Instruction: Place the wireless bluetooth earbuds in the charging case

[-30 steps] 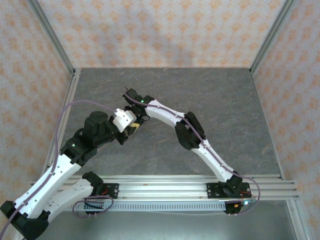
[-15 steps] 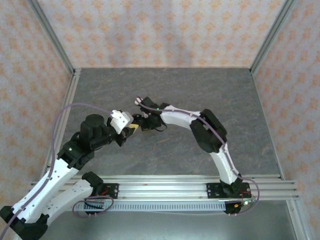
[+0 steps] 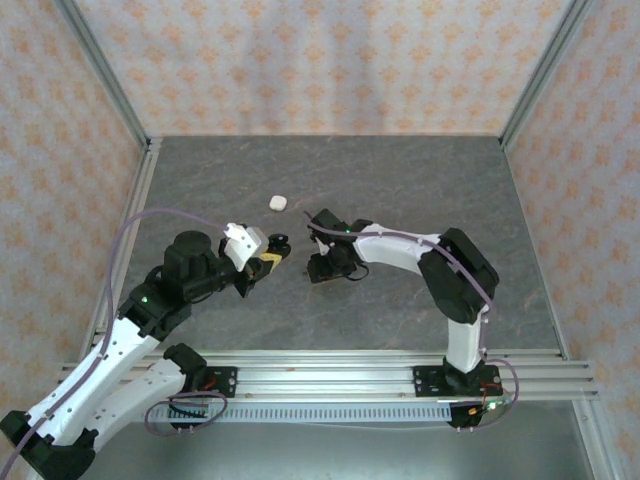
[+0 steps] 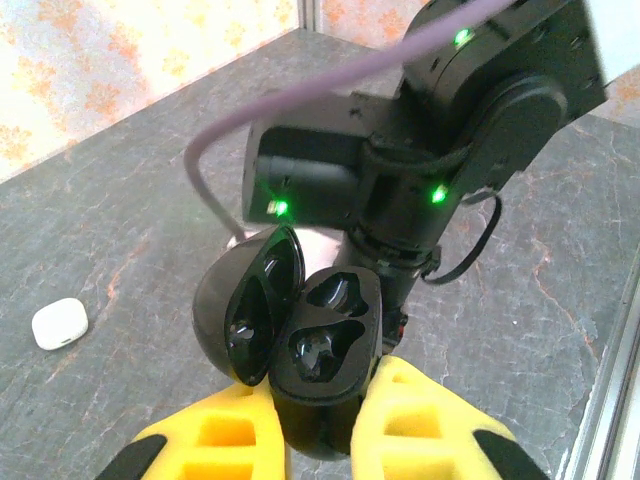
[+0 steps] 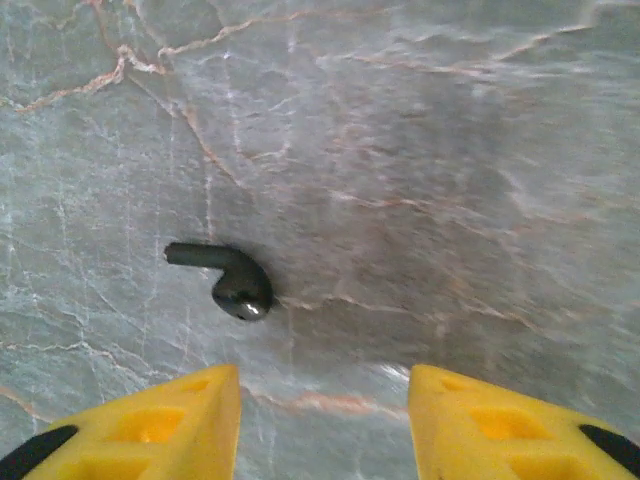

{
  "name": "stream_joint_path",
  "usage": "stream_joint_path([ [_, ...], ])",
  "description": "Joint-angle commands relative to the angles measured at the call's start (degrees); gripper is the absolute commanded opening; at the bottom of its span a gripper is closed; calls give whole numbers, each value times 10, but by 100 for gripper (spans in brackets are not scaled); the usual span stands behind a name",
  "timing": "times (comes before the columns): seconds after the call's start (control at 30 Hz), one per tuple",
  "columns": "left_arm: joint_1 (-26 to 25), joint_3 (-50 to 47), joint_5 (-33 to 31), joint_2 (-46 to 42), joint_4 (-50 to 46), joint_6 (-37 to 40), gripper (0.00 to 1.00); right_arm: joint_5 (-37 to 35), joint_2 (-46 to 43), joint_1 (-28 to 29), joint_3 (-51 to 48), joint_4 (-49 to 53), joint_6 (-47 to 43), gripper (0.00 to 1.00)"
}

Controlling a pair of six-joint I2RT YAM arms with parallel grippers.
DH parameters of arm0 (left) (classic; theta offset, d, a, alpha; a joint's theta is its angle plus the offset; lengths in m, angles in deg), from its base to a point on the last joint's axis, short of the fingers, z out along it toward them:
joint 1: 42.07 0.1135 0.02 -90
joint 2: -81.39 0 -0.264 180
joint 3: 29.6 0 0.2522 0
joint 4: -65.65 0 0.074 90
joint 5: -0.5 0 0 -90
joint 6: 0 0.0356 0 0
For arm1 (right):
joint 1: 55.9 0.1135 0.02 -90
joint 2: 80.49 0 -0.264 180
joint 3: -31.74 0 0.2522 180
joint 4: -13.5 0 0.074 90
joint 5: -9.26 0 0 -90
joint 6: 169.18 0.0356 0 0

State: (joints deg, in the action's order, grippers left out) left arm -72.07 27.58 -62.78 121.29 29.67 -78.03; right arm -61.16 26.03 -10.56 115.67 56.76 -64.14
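My left gripper (image 4: 320, 388) is shut on the black charging case (image 4: 330, 330), held well above the table with its lid (image 4: 240, 305) swung open to the left. The case's two wells face up; the nearer one shows a glossy black shape, and I cannot tell whether it is an earbud. From above, the left gripper (image 3: 263, 263) and the case (image 3: 279, 243) sit left of centre. A black earbud (image 5: 225, 278) with a short stem lies on the table. My right gripper (image 5: 325, 420) hovers open just short of it, the earbud ahead and to the left of the gap.
A small white case (image 3: 278, 202) lies shut on the grey stone table (image 3: 420, 180), behind both grippers, and shows in the left wrist view as the white case (image 4: 60, 323). The right arm's wrist (image 4: 430, 170) hangs close behind the black case. Patterned walls enclose the table.
The right gripper has drawn back from over the black case, moved right, and opened. The white case it covered now shows. The left arm barely moved.
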Motion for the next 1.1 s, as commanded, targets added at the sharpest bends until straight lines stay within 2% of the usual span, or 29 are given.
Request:
stream_joint_path([
  [0.0,0,8,-11,0,-9,1,0,-25,-66,-2,-28,-29,117,49],
  [0.23,0,16,-27,-3,-7,6,0,-10,-92,15,-86,-125,299,44],
  [0.47,0,12,-27,1,6,-9,0,-7,-40,58,-80,-201,400,42],
  [0.73,0,-4,-25,-9,12,-27,0,-22,-8,56,-93,-219,427,42],
  [1.07,0,-14,-30,-14,20,-29,0,-47,-2,29,-80,-189,401,42],
])
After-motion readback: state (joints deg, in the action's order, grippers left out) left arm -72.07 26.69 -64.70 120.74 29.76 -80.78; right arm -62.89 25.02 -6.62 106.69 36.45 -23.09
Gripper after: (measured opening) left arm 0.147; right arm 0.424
